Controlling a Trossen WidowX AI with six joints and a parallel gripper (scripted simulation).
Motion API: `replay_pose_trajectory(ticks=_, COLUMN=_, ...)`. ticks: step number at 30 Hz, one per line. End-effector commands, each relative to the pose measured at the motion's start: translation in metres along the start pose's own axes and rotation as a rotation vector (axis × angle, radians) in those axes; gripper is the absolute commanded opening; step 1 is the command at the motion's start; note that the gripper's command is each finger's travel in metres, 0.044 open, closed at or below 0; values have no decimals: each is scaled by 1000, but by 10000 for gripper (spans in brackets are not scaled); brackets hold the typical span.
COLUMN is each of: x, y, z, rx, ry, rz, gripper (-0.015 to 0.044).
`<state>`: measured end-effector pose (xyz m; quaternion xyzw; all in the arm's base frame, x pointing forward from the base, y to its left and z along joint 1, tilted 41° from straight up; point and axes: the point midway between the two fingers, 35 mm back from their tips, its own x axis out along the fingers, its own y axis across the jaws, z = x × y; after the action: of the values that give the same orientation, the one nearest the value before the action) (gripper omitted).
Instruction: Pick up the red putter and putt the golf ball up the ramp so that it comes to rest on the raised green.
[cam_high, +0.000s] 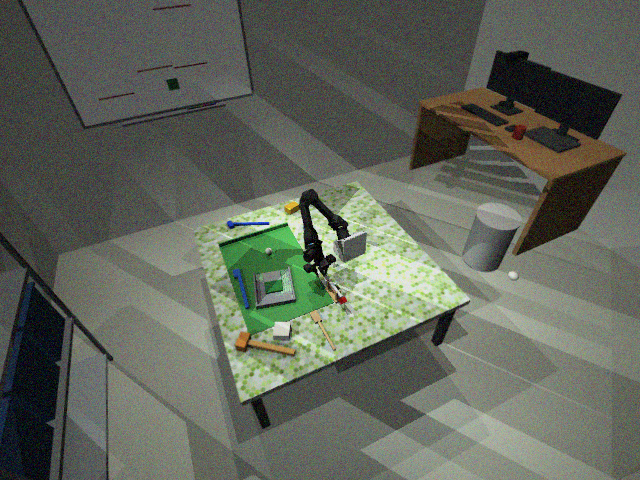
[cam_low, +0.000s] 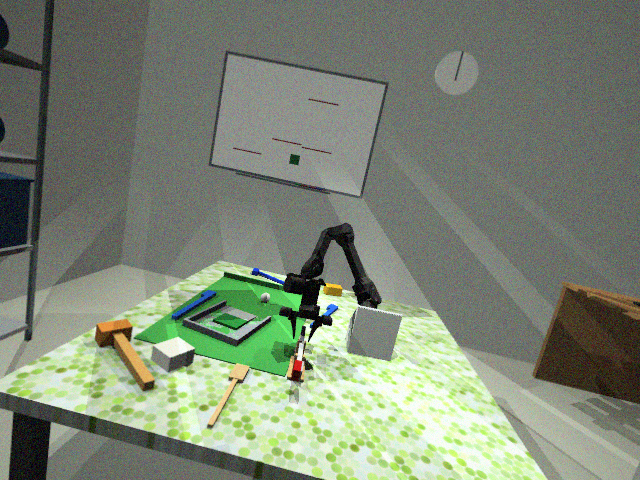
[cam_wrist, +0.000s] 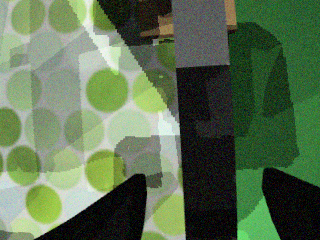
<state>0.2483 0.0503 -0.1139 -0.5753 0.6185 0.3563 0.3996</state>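
Observation:
The red putter (cam_high: 342, 299) (cam_low: 297, 366) lies in a wooden rest (cam_wrist: 231, 15) beside the green mat (cam_high: 235, 258) (cam_low: 248, 351). Its grey shaft and black grip (cam_wrist: 207, 150) show in the wrist view. My gripper (cam_high: 321, 273) (cam_low: 302, 338) (cam_wrist: 204, 181) is partly open over the grip. The grip runs between the fingers, with a gap on either side. The white golf ball (cam_high: 268, 251) (cam_low: 265, 297) rests on the mat's far part. The raised green (cam_high: 273, 285) (cam_low: 232, 320) sits inside the grey ramp frame (cam_low: 209, 332).
A grey-white box (cam_high: 352, 246) (cam_low: 374, 333) stands right of the gripper. A blue club (cam_high: 240, 289) (cam_low: 193, 304) lies left of the ramp. A white block (cam_high: 281, 330) (cam_low: 173, 354), an orange mallet (cam_high: 268, 347) (cam_low: 133, 359) and a wooden paddle (cam_high: 325, 330) (cam_low: 222, 400) lie in front.

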Motion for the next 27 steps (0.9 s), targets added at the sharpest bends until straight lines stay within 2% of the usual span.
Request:
replay_pose_trajectory(ticks=1, x=0, y=0, z=0, rx=0, ry=0, rz=-1, gripper=151)
replay_pose_trajectory(ticks=5, x=0, y=0, z=0, rx=0, ry=0, rz=-1, gripper=46)
replay_pose_trajectory(ticks=11, x=-1, y=0, z=1, rx=0, ry=-1, rz=-1, gripper=0)
replay_pose_trajectory(ticks=15, x=-16, y=-3, z=6, rx=0, ry=-3, rz=-1, gripper=0)
replay_pose_trajectory(ticks=24, x=-85, y=-2, z=26, rx=0, ry=-5, rz=1, gripper=0)
replay_pose_trajectory(ticks=27, x=-97, y=0, z=28, rx=-1, ry=-5, rz=2, gripper=0)
